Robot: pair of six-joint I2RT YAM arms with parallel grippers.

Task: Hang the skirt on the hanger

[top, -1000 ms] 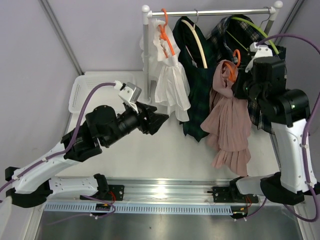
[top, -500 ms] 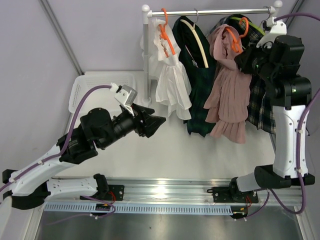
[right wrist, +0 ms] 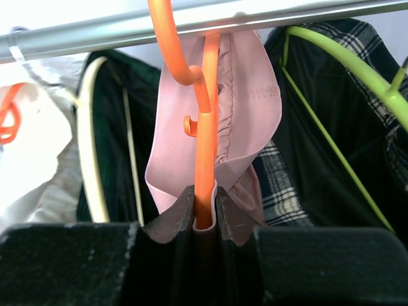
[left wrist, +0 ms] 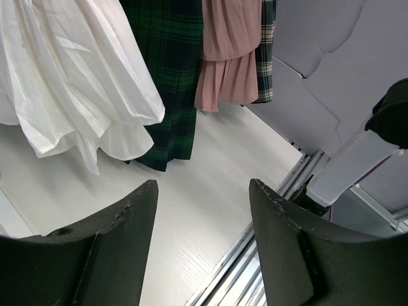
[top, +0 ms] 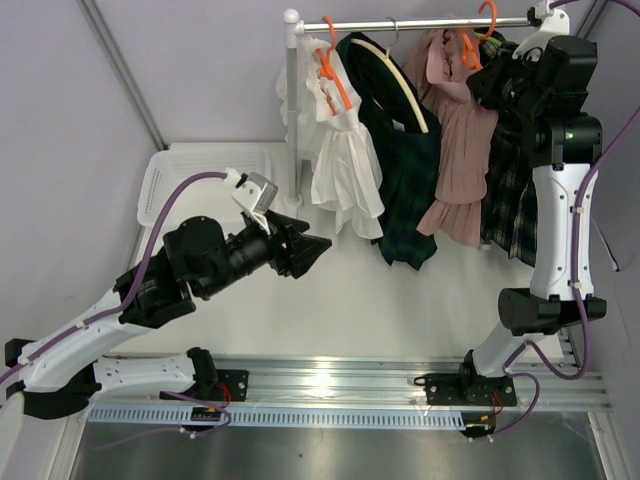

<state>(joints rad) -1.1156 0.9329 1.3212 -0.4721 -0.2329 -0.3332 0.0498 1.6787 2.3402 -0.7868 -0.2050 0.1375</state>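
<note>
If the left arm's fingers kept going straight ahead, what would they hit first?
Probably the hanging clothes, such as the green plaid garment. Depth is hard to judge here.

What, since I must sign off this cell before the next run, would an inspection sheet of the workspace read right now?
Surface: white table, no spills or marks seen.
Job's things: pink skirt hangs on the orange hanger, whose hook sits over the clothes rail.
Clutter: white basket at the back left; white garment, dark green garment and plaid garment hang on the same rail.
Grippers: right gripper shut on the orange hanger's stem; left gripper open, holding nothing, above the table.
Cables: purple cables run along both arms; no snag seen.
Surroundings: grey wall panels; metal track along the near edge.
</note>
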